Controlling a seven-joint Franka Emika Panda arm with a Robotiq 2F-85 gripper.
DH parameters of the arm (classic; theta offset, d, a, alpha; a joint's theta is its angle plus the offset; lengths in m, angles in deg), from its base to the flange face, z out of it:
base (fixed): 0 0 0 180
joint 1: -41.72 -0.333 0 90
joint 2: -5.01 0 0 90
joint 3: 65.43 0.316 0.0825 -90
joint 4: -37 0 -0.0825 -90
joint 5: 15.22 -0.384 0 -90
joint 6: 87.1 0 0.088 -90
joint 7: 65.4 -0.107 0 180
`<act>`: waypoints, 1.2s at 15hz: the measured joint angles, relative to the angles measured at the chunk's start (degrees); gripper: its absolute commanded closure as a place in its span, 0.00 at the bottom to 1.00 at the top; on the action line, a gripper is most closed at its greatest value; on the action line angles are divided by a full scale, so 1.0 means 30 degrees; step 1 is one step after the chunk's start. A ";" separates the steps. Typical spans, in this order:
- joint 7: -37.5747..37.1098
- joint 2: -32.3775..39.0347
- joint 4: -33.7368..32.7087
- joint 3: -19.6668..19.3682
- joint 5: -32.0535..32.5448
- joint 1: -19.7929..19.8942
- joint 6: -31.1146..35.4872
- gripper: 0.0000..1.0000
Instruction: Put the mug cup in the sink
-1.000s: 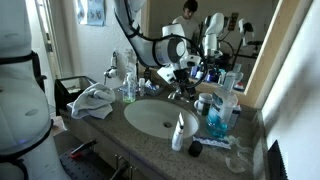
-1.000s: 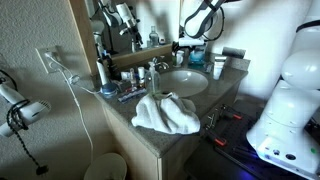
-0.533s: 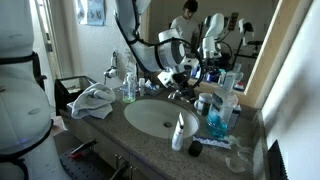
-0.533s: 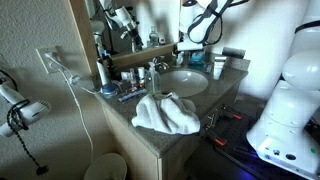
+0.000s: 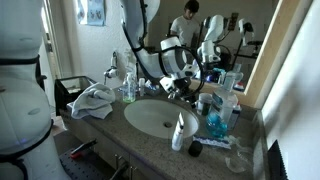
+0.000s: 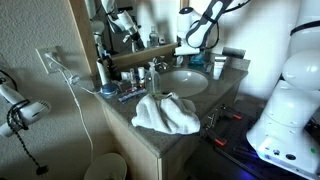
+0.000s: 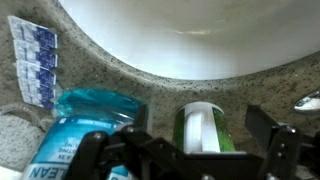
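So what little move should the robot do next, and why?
Probably lower the open pincer straight down around the mug cup. It sits on the counter between the fingers, not yet gripped, outside the sink, with the blue bottle close beside.

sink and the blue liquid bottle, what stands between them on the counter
The mug cup stands between the sink and the blue liquid bottle, seen in an exterior view.

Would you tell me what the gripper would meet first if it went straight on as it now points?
Probably the mug cup, centred ahead of the open gripper in the wrist view; depth unclear.
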 measured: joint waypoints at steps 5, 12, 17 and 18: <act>0.0000 0.1361 -0.1457 -0.0001 0.0000 0.0027 0.0064 0.00; 0.0045 0.2617 -0.2918 -0.1511 -0.0009 -0.1006 0.0107 0.66; 0.0045 0.2924 -0.3072 -0.2052 -0.0009 -0.1458 0.0309 1.00; 0.0046 0.2973 -0.3073 -0.2100 -0.0009 -0.1501 0.0353 1.00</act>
